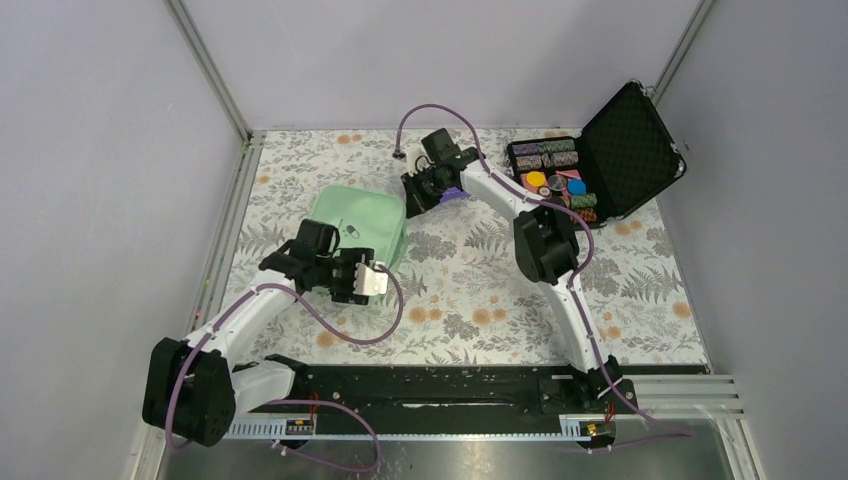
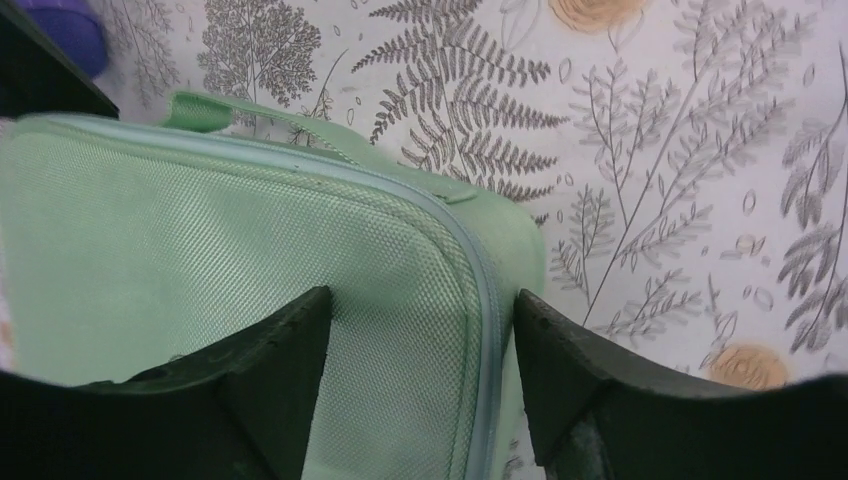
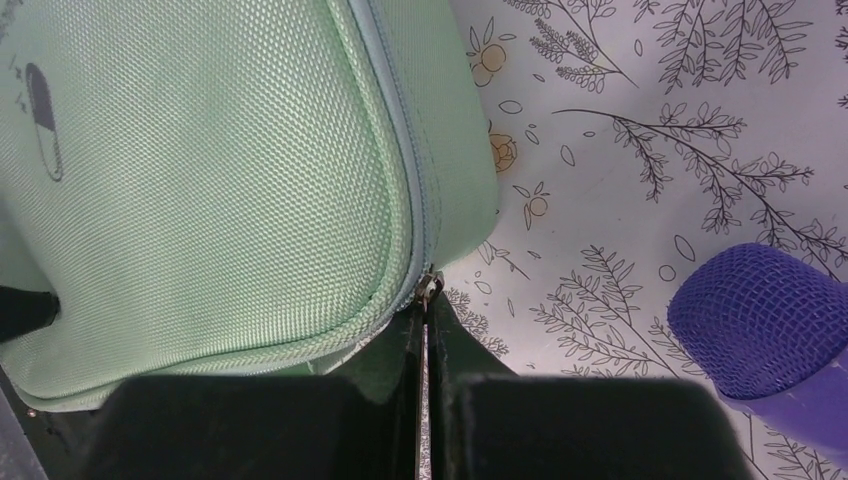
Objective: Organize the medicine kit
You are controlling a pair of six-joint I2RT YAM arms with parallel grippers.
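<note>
Left arm (image 1: 245, 310): rises from its base at the near-left corner and reaches over the floral tablecloth (image 1: 480, 300) to the kit's near-right edge.
Left gripper (image 2: 420, 305): its pincer is spread. One dark finger (image 2: 270, 370) lies over the woven top and the other stands just beside the side wall. The kit's corner and zip seam run between them. Whether either finger touches the fabric cannot be told.
Medicine kit (image 1: 355, 220): mint-green and lying flat, lid closed, left of the table's centre between the two grippers. A small dark pill-shaped logo (image 3: 42, 120) shows on its top.
Right gripper (image 3: 424, 345): at the kit's far-right corner, its pincer pressed together and pinching the zip pull.
Zip pull (image 3: 429, 287): a thin metal tab hanging off the pale zip line at the rounded corner, its lower end caught between the two fingers.
Purple mesh object (image 3: 760, 315): on the cloth just right of the right gripper, apart from the kit.
Black case (image 1: 630, 145): at the far-right corner, well apart from the kit, its foam-lined lid standing open.
Colourful pieces (image 1: 555, 170): set in the black case's tray.
</note>
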